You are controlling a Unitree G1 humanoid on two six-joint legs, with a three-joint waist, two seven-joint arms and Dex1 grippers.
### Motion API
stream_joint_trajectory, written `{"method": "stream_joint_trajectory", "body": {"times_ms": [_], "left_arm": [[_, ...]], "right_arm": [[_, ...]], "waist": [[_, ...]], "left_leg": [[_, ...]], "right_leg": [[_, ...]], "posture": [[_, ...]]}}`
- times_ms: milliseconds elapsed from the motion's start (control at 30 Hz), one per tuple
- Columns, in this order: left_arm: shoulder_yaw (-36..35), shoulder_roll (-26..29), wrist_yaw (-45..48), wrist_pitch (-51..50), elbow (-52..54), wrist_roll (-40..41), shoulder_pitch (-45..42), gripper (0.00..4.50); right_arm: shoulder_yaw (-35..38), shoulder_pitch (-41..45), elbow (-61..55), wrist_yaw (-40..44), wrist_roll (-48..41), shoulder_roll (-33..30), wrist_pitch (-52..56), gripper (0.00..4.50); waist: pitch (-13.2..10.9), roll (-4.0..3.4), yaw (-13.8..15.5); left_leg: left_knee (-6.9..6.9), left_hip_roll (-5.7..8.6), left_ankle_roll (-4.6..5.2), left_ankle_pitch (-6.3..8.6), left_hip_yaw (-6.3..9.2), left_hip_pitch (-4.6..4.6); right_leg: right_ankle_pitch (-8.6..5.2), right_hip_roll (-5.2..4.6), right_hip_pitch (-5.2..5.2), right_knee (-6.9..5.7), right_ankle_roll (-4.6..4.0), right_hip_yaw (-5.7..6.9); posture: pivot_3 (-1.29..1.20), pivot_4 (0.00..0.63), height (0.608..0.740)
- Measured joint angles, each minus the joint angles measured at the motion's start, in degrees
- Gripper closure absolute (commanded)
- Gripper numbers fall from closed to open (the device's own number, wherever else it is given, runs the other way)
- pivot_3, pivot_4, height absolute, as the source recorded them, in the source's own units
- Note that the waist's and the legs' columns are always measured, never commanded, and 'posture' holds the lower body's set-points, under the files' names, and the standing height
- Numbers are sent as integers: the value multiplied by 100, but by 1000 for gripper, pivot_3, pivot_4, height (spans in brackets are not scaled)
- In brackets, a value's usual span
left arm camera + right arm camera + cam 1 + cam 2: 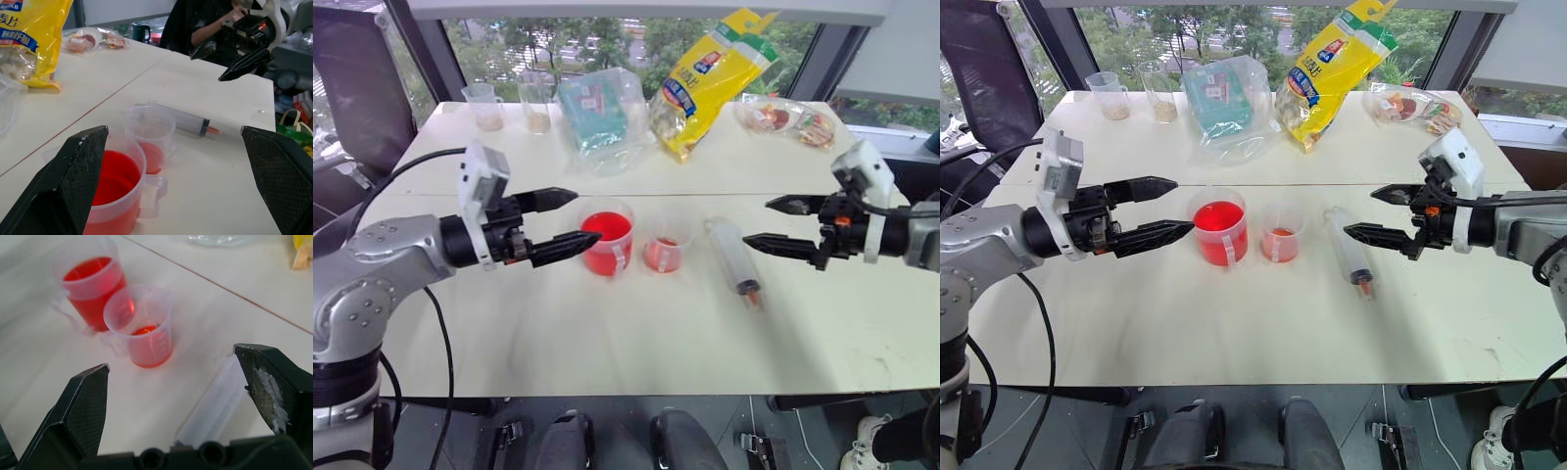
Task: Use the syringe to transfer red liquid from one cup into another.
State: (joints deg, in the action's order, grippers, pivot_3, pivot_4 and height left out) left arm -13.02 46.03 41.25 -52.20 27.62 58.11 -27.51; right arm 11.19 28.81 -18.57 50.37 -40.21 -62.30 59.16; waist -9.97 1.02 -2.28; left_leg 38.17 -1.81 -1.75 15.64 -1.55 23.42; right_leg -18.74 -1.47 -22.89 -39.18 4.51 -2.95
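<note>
The larger clear cup [608, 242] holds bright red liquid [606, 227] and stands mid-table. Right beside it is the smaller cup [665, 249] with a little paler red liquid at its bottom. The syringe [734, 259] lies flat on the table right of the small cup, orange tip toward the front edge. My left gripper [566, 223] hovers open just left of the large cup, holding nothing. To the right of the syringe, my right gripper [768, 223] is open above the table, empty. In the right wrist view the syringe [215, 404] lies between my fingers' line, below them.
At the back of the table stand two clear beakers [484, 106] with brownish contents, a clear bag with a green pack [602, 117], a yellow snack bag [710, 78] and a bag of sweets [788, 119]. A person [205, 24] sits beyond the table's right end.
</note>
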Motion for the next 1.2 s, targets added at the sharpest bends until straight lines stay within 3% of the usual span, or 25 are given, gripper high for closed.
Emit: {"method": "stream_joint_trajectory", "body": {"times_ms": [167, 300, 400, 667, 1067, 1200], "left_arm": [[83, -3, 45, 36, -39, -30, -4, 0], [121, -65, 45, 165, -57, -144, -24, 0], [215, -171, 15, 226, -46, -211, -7, 0], [277, -355, -170, 430, 128, -393, 276, 0], [214, -405, -487, 547, 469, -397, 663, 0], [120, -398, -529, 558, 471, -392, 666, 0]], "right_arm": [[-769, 1022, 456, -637, 243, 166, 1009, 50], [-1565, 1994, 1274, -1231, 635, 645, 2169, 50], [-2114, 2430, 1970, -1539, 1035, 985, 2469, 50], [-3092, 2973, 3313, -1441, 1696, 1613, 2250, 50], [-3644, 3510, 5100, -787, 2493, 2420, 1305, 50], [-3695, 3545, 5224, -633, 2757, 2523, 1226, 1410]], "waist": [[0, 0, -27], [0, 0, -13], [0, 0, 9], [0, 0, -15], [0, 0, -10], [0, 0, -17]], "left_leg": [[1, 0, -1, 0, -1, -2], [0, 0, 0, 0, -1, 0], [0, 1, 0, 0, -3, 12], [-1, 0, 2, 1, -4, 22], [-1, 1, 2, 1, -5, 20], [-1, 1, 1, 1, -5, 20]], "right_leg": [[0, 0, -1, -3, -1, -3], [0, -1, -5, -2, -2, -3], [0, -2, -15, 2, -2, -3], [0, -2, -28, 1, -2, -4], [0, -5, -28, -3, -1, -2], [0, -4, -27, -4, -2, -2]], "posture": [[0, 150, 740], [0, 150, 740], [0, 150, 740], [0, 150, 740], [0, 150, 740], [0, 150, 740]]}}
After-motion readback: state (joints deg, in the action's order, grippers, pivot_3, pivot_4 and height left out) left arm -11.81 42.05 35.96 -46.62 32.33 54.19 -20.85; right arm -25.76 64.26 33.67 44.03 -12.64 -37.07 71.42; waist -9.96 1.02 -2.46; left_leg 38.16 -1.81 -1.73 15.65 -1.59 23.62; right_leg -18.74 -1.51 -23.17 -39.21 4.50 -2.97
